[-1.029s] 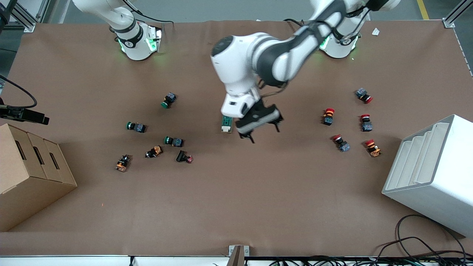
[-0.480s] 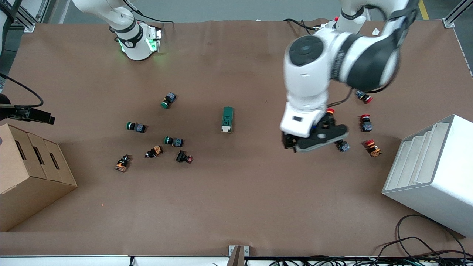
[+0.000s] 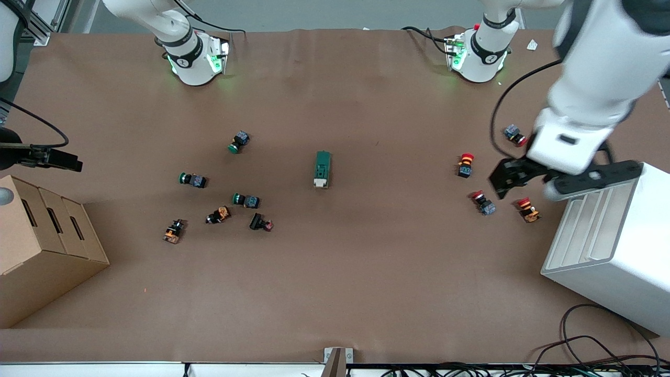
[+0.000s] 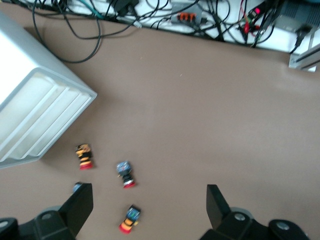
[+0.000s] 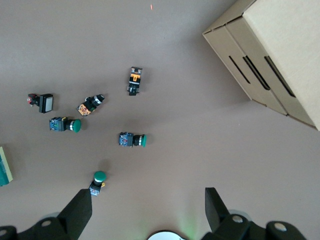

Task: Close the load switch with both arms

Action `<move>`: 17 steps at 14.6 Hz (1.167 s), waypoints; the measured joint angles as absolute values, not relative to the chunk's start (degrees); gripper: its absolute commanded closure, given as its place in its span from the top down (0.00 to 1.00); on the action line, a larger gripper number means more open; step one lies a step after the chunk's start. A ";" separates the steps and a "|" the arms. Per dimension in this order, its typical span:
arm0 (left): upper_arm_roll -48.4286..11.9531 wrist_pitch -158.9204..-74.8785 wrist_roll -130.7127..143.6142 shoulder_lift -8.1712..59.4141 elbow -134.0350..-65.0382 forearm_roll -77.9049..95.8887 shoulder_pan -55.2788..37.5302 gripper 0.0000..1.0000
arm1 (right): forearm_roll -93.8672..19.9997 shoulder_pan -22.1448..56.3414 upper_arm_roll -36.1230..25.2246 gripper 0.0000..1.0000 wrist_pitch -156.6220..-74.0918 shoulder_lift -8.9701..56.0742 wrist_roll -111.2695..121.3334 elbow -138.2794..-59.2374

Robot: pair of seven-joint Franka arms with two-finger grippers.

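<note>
**Front view: load switch alone at mid-table, both grippers spread**

Front view has the small dark-green rectangular load switch with its cream lever end (image 3: 322,169) lying flat at the middle of the brown table (image 3: 335,293), lever end pointing toward the front camera, nothing touching it. In the right wrist view only a green sliver of it (image 5: 4,173) peeks in at the frame's edge.

Over at the left arm's end, the left gripper (image 3: 523,180) hangs in the air above the cluster of red-capped push buttons, right beside the white ribbed plastic bin (image 3: 617,246). One red-capped button (image 3: 465,165) sits on the table toward the switch from it, another (image 3: 482,202) lies nearer the front camera, and an orange-bodied one (image 3: 528,209) lies close to the bin. The left wrist view shows the left gripper (image 4: 150,210) with its black fingers (image 4: 80,202) set wide apart, holding nothing, a red-capped button on the table between them.

The right gripper (image 5: 147,212) is at the left edge of the front view; its wrist camera shows the fingers (image 5: 77,210) spread wide and empty, high over the green-capped push buttons, one (image 5: 98,182) of them just by a fingertip in that view. The tan cardboard box (image 3: 36,246) stands at the right arm's end of the table, nearer the front camera than those buttons.
</note>
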State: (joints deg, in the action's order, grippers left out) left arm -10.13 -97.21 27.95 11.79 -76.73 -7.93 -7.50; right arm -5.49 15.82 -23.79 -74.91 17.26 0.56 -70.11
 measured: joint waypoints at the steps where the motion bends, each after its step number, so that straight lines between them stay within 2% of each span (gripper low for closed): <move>1: -9.67 -95.82 25.37 10.79 -77.01 -6.62 -6.49 1.00 | -5.17 13.83 -21.53 1.00 -75.09 16.23 0.43 -71.13; 7: -6.57 -91.78 11.24 4.75 -82.00 -3.90 -3.17 1.00 | -1.70 1.58 -6.68 1.00 -80.28 8.51 0.23 -80.41; 10: -4.29 -89.83 5.88 1.37 -84.83 -3.30 -3.04 1.00 | -0.50 0.39 -4.84 1.00 -82.33 4.54 0.21 -85.37; 17: -3.62 -87.16 2.21 -2.14 -88.97 0.18 -3.05 1.00 | 0.13 0.17 -3.23 1.00 -82.28 0.86 0.13 -87.51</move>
